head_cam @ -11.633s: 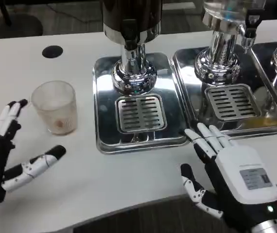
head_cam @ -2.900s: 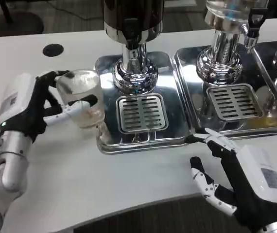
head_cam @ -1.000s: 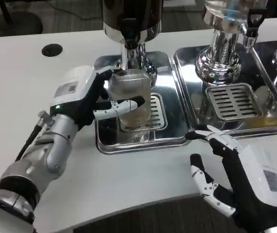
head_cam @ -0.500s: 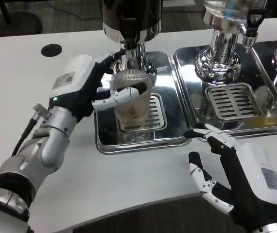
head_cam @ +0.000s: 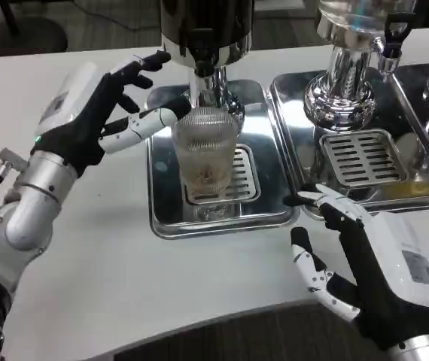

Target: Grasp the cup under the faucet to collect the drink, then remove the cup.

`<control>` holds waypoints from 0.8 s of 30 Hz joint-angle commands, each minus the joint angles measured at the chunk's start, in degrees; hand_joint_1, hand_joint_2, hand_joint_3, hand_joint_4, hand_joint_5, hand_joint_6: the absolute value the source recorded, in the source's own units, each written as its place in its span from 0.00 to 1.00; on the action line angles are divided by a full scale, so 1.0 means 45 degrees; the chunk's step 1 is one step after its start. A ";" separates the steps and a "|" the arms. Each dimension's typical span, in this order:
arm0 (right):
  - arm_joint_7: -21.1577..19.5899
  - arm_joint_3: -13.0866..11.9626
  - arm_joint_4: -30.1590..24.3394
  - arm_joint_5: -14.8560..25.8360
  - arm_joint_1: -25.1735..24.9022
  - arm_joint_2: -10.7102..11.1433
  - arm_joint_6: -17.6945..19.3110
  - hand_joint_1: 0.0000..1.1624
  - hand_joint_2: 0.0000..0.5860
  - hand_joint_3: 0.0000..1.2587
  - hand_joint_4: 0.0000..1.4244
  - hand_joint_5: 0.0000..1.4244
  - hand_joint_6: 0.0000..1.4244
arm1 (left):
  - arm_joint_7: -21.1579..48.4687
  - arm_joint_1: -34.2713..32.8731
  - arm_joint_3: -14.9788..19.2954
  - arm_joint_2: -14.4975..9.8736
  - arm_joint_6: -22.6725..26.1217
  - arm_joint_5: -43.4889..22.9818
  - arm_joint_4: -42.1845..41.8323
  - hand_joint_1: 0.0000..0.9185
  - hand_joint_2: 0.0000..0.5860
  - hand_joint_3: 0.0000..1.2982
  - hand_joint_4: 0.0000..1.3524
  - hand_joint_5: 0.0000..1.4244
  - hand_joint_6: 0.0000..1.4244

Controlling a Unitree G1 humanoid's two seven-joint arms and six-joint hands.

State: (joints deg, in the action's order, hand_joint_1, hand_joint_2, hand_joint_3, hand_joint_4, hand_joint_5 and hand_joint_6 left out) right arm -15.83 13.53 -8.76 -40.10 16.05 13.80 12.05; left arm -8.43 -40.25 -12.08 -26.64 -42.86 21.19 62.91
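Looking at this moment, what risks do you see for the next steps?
The cup stands free on the drip grate, and the left hand hovers open beside it, so a careless regrasp may tip it. The right hand rests near the tray edge and might bump it.

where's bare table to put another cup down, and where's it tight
Bare white table lies far left, from the black round hole down under the left hand, and along the front edge between both arms. Tight: the cup on the left drip tray, and by the right hand.
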 commanded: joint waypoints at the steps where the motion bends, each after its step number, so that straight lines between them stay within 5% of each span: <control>1: -0.0105 -0.0132 0.0219 0.0133 -0.0092 0.0006 0.0042 0.37 0.85 0.29 0.14 0.15 0.28 | 0.1370 0.0151 0.0539 -0.0090 -0.0493 -0.0939 -0.0349 0.07 0.17 0.18 0.16 0.19 0.37; 10: -0.0183 -0.0184 0.0416 0.0237 -0.0076 0.0023 0.0138 0.37 0.85 0.29 0.14 0.15 0.28 | 0.3949 -0.0132 0.1267 0.0154 -0.0700 -0.2421 -0.0996 0.00 0.14 0.18 0.15 0.16 0.35; 24: -0.0441 -0.0110 0.0509 0.0246 0.0080 -0.0103 0.0168 0.37 0.85 0.29 0.14 0.15 0.27 | 0.4884 -0.0939 0.1693 0.0396 -0.0505 -0.2686 -0.1064 0.00 0.13 0.19 0.15 0.15 0.37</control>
State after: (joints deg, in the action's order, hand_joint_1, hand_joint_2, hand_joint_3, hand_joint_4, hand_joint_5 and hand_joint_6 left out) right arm -16.90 13.09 -6.93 -39.38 16.15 13.68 12.15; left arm 12.64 -43.49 -5.01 -24.84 -45.21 9.48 58.69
